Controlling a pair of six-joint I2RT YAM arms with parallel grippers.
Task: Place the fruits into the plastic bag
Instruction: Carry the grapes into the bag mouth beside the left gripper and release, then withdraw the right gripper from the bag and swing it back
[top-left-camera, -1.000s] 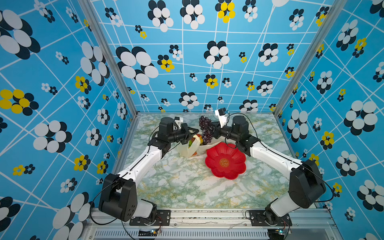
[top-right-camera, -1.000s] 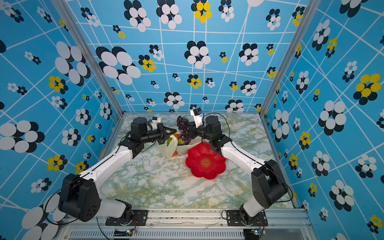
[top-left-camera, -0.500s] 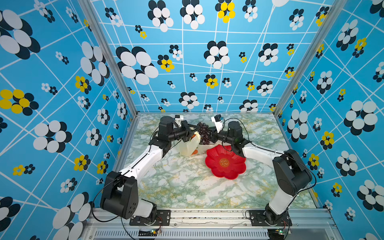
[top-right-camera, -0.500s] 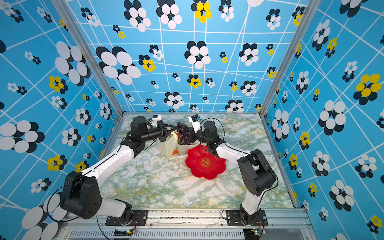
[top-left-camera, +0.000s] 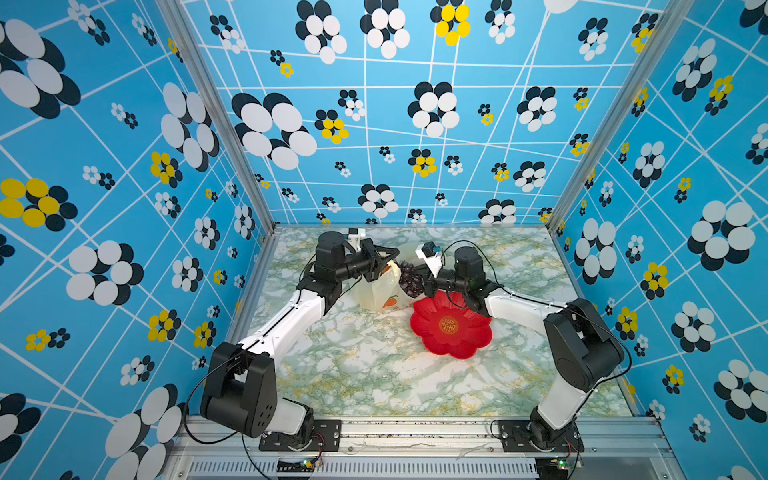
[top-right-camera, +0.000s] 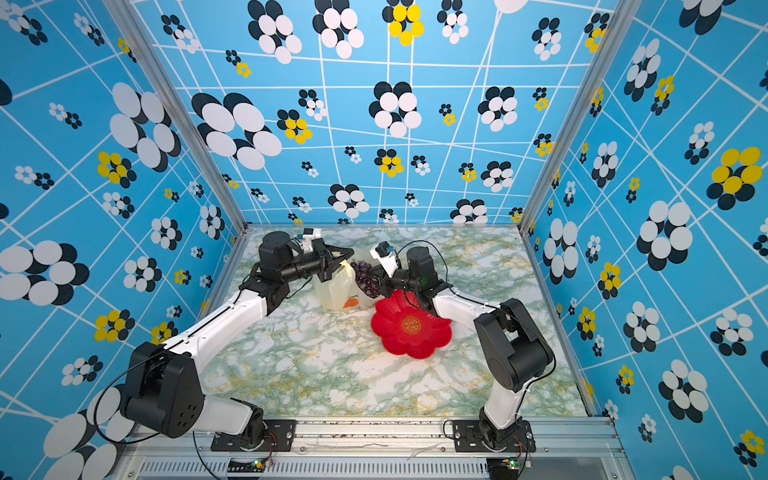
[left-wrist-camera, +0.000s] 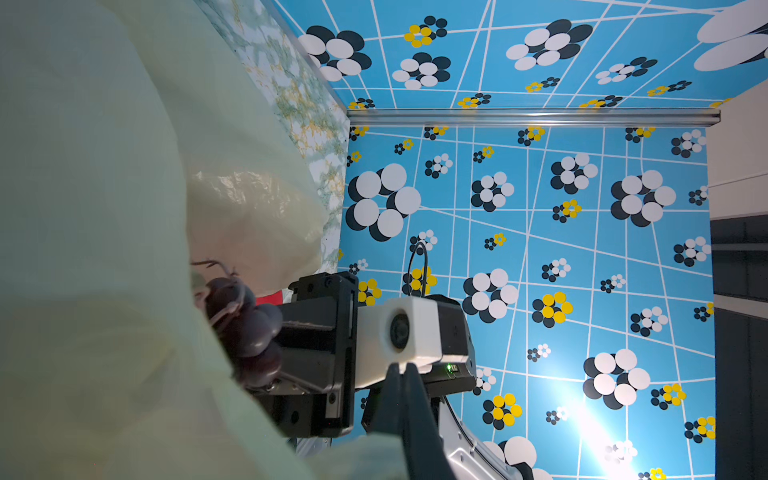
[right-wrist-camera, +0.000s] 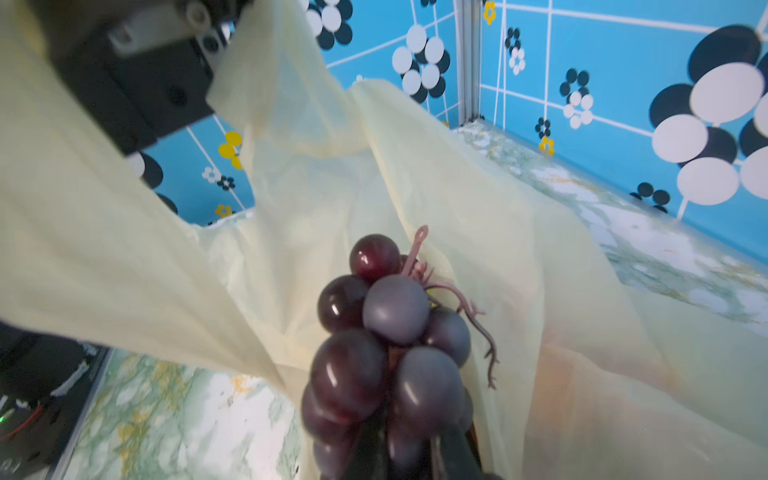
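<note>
The thin cream plastic bag stands at the back of the table, its mouth held up by my left gripper, which is shut on the bag's upper edge. A dark purple grape bunch hangs at the bag's right side by the mouth. My right gripper is shut on it. In the right wrist view the bag spreads behind and around the grapes. An orange patch shows low on the bag; I cannot tell whether it is fruit or print. Other fruits are hidden.
A red flower-shaped plate lies bare just in front of the right gripper, under that forearm. The blue patterned back wall stands close behind the bag, and the side walls close in the table.
The right gripper has come down and toward the bag with the grape bunch, and its elbow has folded back. The left gripper has held the bag almost still.
</note>
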